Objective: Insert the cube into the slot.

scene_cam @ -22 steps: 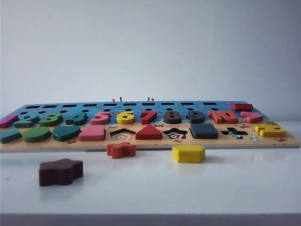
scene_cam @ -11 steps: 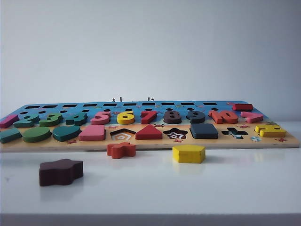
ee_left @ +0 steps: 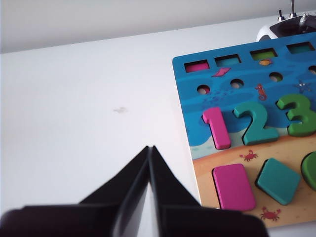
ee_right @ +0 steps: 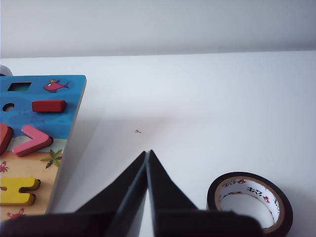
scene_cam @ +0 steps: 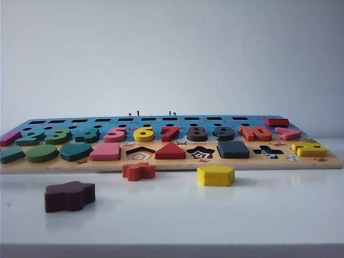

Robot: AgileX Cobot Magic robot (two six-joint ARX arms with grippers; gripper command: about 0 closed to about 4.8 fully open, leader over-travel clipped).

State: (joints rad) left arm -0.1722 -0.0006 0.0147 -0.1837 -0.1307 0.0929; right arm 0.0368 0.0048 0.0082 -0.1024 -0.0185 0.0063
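Left gripper: jaws pressed together, nothing held, over bare table just beside the puzzle board at its edge by the pink 1. Right gripper: jaws pressed together, nothing held, over the table between the board's opposite edge and a roll of black tape. Cube: seated flat in the slot on the board's front row, between the star recess and the cross recess. Loose on the table in front of the board: yellow pentagon block, orange block, dark brown block.
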